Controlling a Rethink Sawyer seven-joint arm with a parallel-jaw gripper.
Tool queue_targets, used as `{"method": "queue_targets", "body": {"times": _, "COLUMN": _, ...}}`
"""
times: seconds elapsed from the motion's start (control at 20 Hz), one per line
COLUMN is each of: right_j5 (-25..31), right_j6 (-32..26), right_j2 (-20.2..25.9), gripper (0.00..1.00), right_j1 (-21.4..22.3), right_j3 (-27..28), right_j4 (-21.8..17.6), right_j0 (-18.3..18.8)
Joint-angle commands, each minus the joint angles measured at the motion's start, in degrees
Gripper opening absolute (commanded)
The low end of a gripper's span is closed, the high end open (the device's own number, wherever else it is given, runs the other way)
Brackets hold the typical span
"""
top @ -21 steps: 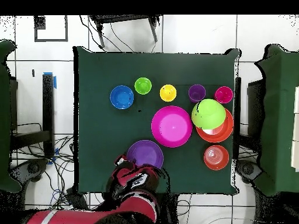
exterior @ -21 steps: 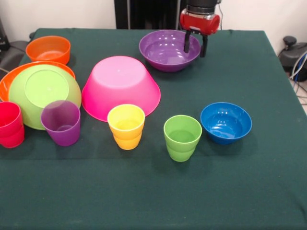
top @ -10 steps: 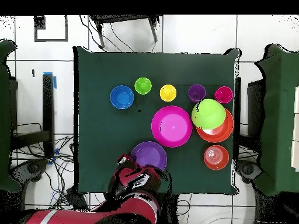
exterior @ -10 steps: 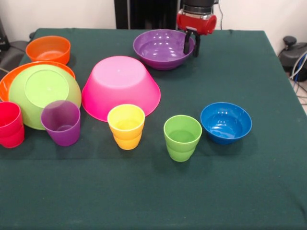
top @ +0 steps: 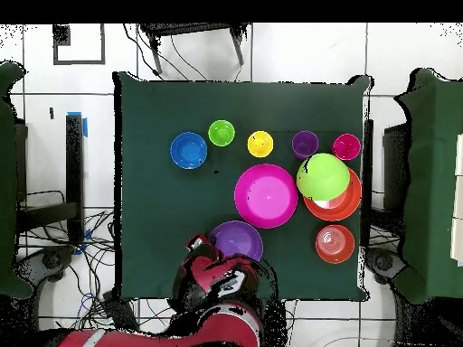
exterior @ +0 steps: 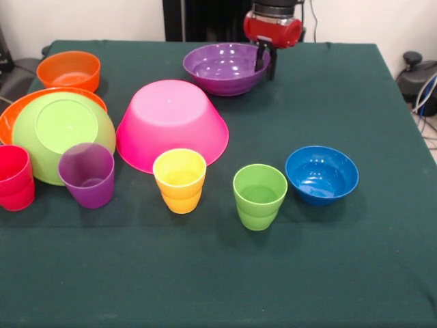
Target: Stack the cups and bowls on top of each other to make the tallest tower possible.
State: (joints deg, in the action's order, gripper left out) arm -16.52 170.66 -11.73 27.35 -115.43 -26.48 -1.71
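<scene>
My gripper [exterior: 265, 62] is shut on the right rim of the upright purple bowl [exterior: 220, 67] at the far side, one finger inside and one outside. From above, the purple bowl [top: 239, 240] lies beside the inverted pink bowl [top: 266, 195]. In front of the pink bowl [exterior: 171, 119] the cups stand in a row: red [exterior: 13, 178], purple [exterior: 87, 175], yellow [exterior: 179, 180] and green [exterior: 259, 197]. The lime green bowl [exterior: 60, 133] rests inverted on the large orange bowl [exterior: 9, 117]. A small orange bowl [exterior: 68, 70] and a small blue bowl [exterior: 321, 175] stand alone. No tower shows.
The dark green table [exterior: 341, 273] has open cloth along its near side and at the right, behind the blue bowl. Black equipment and cables [exterior: 416, 75] sit beyond the right edge.
The gripper has carried the purple bowl leftward in the front view, closer to the pink bowl. Nothing else has moved.
</scene>
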Motion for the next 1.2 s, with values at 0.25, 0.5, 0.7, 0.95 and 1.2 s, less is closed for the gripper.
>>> {"method": "queue_targets", "body": {"times": 0.25, "right_j5": 16.4, "right_j6": -5.5, "right_j2": 11.4, "gripper": 0.00, "right_j1": 15.6, "right_j3": -4.2, "right_j4": -4.1, "right_j0": 9.4}}
{"method": "queue_targets", "body": {"times": 0.5, "right_j5": 21.8, "right_j6": -7.8, "right_j2": 13.3, "gripper": 0.00, "right_j1": 20.7, "right_j3": -5.1, "right_j4": -3.7, "right_j0": 11.9}}
{"method": "queue_targets", "body": {"times": 0.7, "right_j5": 24.8, "right_j6": -8.6, "right_j2": 14.4, "gripper": 0.00, "right_j1": 22.1, "right_j3": -4.3, "right_j4": -3.5, "right_j0": 13.1}}
{"method": "queue_targets", "body": {"times": 0.95, "right_j5": 30.0, "right_j6": -10.4, "right_j2": 16.8, "gripper": 0.00, "right_j1": 25.2, "right_j3": -3.8, "right_j4": -2.4, "right_j0": 15.2}}
{"method": "queue_targets", "body": {"times": 1.2, "right_j5": 35.9, "right_j6": -12.7, "right_j2": 18.9, "gripper": 0.00, "right_j1": 27.5, "right_j3": -1.2, "right_j4": -1.3, "right_j0": 17.7}}
